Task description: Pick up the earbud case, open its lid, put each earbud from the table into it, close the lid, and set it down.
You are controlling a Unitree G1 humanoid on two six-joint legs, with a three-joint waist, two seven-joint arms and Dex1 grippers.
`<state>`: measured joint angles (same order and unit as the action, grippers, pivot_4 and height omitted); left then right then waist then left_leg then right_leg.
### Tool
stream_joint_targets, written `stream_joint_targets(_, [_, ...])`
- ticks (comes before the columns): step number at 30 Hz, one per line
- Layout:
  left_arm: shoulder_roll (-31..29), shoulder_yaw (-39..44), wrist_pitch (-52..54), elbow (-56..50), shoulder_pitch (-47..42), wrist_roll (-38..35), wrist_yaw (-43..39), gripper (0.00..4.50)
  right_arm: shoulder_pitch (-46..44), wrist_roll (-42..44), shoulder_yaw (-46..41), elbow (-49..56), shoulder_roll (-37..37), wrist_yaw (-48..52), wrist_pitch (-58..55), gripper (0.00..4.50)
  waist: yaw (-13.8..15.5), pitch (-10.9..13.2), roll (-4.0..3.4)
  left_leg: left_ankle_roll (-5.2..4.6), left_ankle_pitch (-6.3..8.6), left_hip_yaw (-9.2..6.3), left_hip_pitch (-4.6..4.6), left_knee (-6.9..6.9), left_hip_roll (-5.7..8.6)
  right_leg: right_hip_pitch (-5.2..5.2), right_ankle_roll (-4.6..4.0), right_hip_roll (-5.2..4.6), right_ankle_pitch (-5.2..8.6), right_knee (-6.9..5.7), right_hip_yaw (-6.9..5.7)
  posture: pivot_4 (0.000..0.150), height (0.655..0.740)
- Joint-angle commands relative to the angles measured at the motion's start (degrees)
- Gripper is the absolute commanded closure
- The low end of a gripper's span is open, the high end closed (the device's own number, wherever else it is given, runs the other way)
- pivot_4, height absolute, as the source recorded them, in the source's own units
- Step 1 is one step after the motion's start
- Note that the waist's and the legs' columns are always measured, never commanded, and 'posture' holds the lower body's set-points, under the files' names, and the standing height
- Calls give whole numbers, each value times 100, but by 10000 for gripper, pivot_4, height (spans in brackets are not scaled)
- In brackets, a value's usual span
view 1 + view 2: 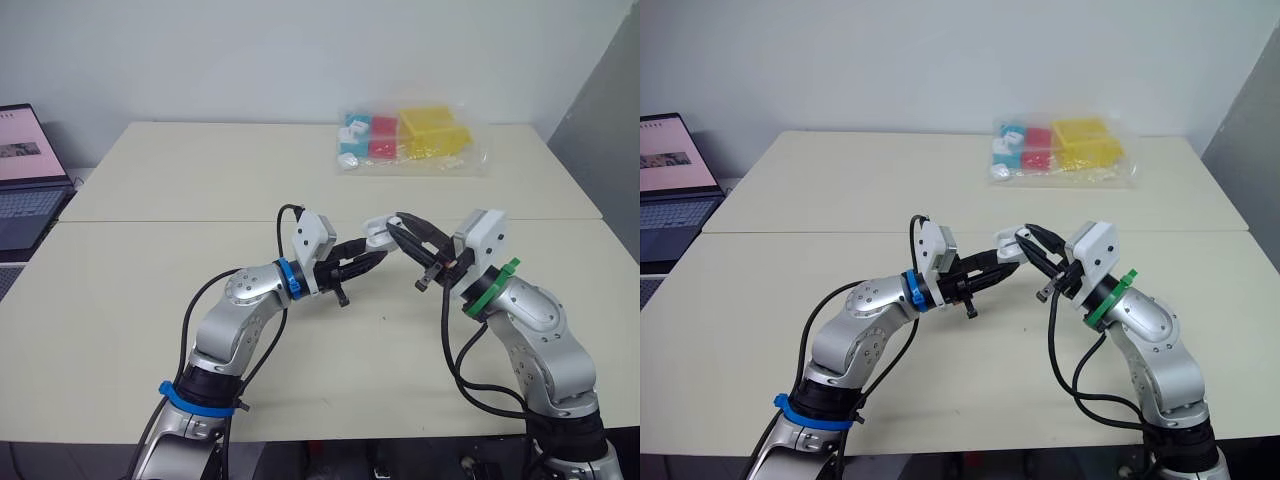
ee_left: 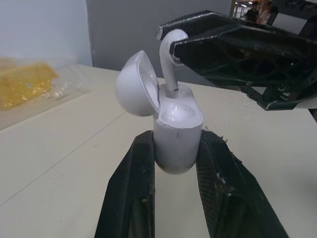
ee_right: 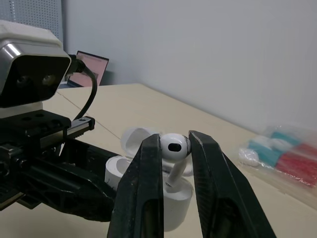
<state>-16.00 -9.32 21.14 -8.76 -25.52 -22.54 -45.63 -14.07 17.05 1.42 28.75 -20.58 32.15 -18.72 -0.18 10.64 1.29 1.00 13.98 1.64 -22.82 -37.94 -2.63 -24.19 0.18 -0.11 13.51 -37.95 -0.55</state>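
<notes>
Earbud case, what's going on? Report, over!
Left tool shut on earbud case, lid open. Right tool shut on earbud, stem at the case's slot. Nothing blocking.

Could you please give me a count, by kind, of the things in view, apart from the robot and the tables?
earbud case: 1
earbud: 1 clearly seen
laptop: 1
plastic bag of coloured pieces: 1
Total: 4

I see 1 earbud case, 1 earbud, 1 laptop, 1 clear bag w/ colored blocks inside; can't get exact block ct.
</notes>
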Motion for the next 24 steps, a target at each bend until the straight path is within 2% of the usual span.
stream_joint_targets(1, [3,77,-25,-266,-54,-98,12,37212,27,11,-11,76,-34,14,207,40816,-1,0,0,0,0,0,0,0,0,0,0,0,0,0,1,1500,7400])
stream_joint_targets(17, [-40,66,-54,-321,6,-126,-71,37212,47,-289,173,-207,-170,25,475,40816,0,0,0,0,0,1,0,1,0,-1,0,0,0,2,1,1500,7400])
stream_joint_targets(21, [-29,68,-79,-299,8,-103,-54,37212,140,-96,126,-148,-206,103,352,40816,0,0,0,0,0,1,-1,1,0,0,0,0,0,2,1,1500,7400])
stream_joint_targets(24, [-26,61,-98,-285,10,-86,-57,37212,161,9,79,-76,-244,126,272,30476,1,0,0,0,0,0,-1,2,0,0,0,0,0,4,0,1500,7400])
